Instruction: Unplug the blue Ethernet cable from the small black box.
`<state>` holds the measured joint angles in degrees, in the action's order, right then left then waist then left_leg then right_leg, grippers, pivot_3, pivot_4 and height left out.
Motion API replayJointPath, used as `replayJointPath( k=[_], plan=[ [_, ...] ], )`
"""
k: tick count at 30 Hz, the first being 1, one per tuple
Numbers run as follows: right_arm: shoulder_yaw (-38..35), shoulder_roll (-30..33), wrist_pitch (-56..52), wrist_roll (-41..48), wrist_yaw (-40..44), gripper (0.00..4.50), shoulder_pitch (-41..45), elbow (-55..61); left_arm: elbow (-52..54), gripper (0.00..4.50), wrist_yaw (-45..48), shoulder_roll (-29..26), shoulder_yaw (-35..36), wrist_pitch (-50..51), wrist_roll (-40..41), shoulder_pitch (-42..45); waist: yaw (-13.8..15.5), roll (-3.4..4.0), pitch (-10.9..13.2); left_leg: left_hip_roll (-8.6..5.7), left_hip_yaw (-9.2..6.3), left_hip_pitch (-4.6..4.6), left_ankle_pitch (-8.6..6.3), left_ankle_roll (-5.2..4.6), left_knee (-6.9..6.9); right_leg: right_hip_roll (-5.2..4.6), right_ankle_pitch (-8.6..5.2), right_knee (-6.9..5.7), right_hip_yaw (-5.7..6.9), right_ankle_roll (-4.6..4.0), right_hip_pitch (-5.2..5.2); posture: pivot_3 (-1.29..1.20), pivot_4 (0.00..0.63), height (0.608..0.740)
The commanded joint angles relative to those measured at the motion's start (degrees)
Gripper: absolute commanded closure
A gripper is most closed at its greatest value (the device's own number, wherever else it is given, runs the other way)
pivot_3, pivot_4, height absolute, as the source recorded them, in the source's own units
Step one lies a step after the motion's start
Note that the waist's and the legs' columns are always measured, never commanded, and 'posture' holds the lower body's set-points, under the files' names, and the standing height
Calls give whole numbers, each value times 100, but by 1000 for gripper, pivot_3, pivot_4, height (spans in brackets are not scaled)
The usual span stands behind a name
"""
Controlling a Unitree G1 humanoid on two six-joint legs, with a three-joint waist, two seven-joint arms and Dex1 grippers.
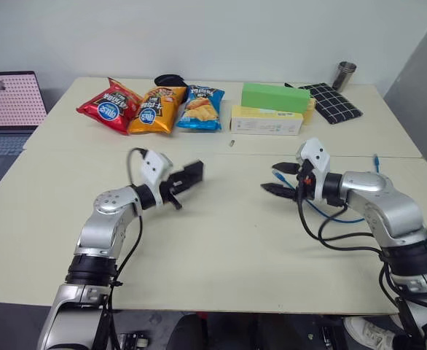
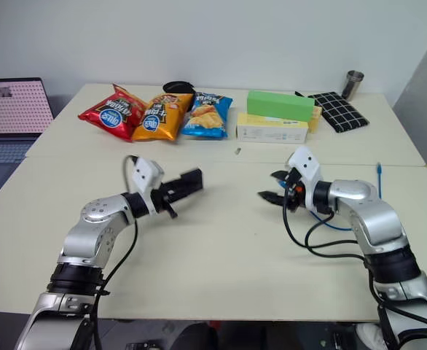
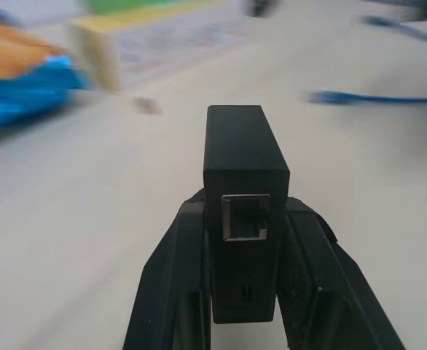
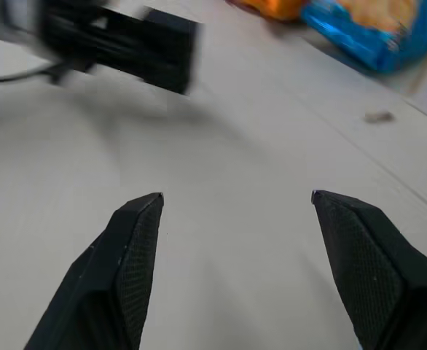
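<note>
Left wrist view shows the small black box [image 3: 244,211] pinched tight in the left gripper [image 3: 246,292], held up over the table [image 1: 221,240]. Its plug hole looks empty. The blue Ethernet cable [image 1: 328,214] lies on the table by the right gripper [image 1: 280,178], whose fingers [image 4: 130,251] are spread wide, holding nothing. I think the cable is out, so just put the box down on the table.
</note>
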<state>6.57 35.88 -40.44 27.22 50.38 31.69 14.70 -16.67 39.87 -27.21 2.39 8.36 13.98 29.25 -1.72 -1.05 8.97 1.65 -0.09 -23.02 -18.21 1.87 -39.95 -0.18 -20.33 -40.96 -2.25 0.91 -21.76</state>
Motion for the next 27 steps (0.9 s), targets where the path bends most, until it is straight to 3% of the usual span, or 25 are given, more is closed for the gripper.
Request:
replayJointPath(
  k=[1, 9, 11, 21, 27],
  plan=[
    [-130, -14, -327, 280, -122, 1043, -1, 669, -528, 3725, -753, 206, 224, -825, -381, 106, 0, -1, -1, 1, -1, 0, 0, 0, 0, 0, 0, 0, 2, 0, 0, 0, 150, 740],
    [-80, -211, -467, 176, -483, 1043, 57, 750, -1368, 3725, -1293, 629, 421, -1185, -384, 66, 6, -3, -1, -2, -1, 0, 1, 1, -2, -2, 0, 0, 3, 0, 0, 0, 150, 740],
    [-70, -213, -482, 147, -526, 1043, 62, 750, -1386, 3025, -1271, 651, 491, -1120, -284, 19, 7, -4, -2, -2, -1, -1, 1, 1, -2, -2, 0, 0, 3, 0, 0, 0, 150, 740],
    [-27, -201, -566, 146, -577, 1043, 25, 789, -494, 843, -1029, 503, 479, -792, -253, -655, 4, -3, -2, 0, -2, 1, 1, 2, -1, -2, 0, -1, 4, 0, 0, 0, 150, 740],
    [-82, -11, -473, 43, -582, 1043, -285, 946, 1230, 727, -780, -38, 470, 127, -197, -1592, -6, -3, -2, 2, -4, 0, 1, 2, 3, -2, 0, 0, 5, 0, -1, 0, 150, 740]
  ],
)
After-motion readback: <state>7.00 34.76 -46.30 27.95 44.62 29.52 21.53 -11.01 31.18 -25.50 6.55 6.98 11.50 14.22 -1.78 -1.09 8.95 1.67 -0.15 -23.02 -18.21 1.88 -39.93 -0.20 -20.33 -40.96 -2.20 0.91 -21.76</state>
